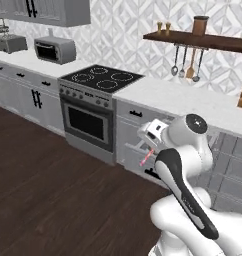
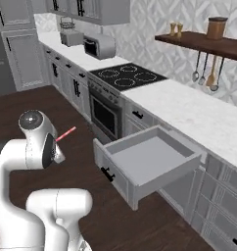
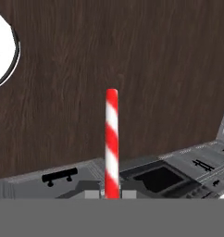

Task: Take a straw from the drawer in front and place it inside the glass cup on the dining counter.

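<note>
The straw (image 3: 112, 139) is a thin red-and-white striped stick that rises straight up from between my fingertips in the hand view. My gripper (image 3: 112, 194) is shut on its lower end. In the left base view the straw (image 1: 145, 158) pokes down and left out of the gripper (image 1: 152, 149), in front of the cabinets. From the right base the straw (image 2: 66, 133) points up and right, well left of the open drawer (image 2: 164, 177). The drawer is pulled out and its grey inside is bare. The glass cup and the dining counter are out of view.
A black cooktop (image 1: 101, 78) with an oven below (image 1: 88, 124) stands left of the drawer. The white worktop (image 2: 199, 115) runs along the wall under a wooden shelf (image 2: 208, 45) with hanging utensils. Dark wood floor (image 1: 48, 190) lies open to the left.
</note>
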You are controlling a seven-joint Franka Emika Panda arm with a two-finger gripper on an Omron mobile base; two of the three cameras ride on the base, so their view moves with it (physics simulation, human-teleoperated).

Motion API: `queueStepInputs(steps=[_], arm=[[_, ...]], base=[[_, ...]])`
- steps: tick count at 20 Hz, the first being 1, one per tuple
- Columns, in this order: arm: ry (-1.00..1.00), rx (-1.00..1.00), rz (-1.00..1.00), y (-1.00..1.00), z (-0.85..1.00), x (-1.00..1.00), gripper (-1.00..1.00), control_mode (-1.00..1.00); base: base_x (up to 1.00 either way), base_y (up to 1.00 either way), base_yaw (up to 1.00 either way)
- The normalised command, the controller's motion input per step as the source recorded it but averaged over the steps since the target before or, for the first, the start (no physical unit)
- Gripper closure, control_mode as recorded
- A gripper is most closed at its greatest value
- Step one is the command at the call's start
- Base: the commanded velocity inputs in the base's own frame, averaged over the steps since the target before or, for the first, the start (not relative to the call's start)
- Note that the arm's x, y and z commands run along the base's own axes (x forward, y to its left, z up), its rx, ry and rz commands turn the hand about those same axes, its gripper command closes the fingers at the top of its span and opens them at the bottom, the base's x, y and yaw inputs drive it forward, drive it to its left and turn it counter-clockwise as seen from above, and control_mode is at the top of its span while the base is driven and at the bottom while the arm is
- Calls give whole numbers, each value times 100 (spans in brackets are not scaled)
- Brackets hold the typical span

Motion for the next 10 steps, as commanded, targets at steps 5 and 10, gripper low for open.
queueStepInputs(steps=[5, 10], arm=[[0, 0, 0, 0, 0, 0, 100, 100], [0, 0, 0, 0, 0, 0, 100, 100]], base=[[0, 63, 53], [1, 55, 50]])
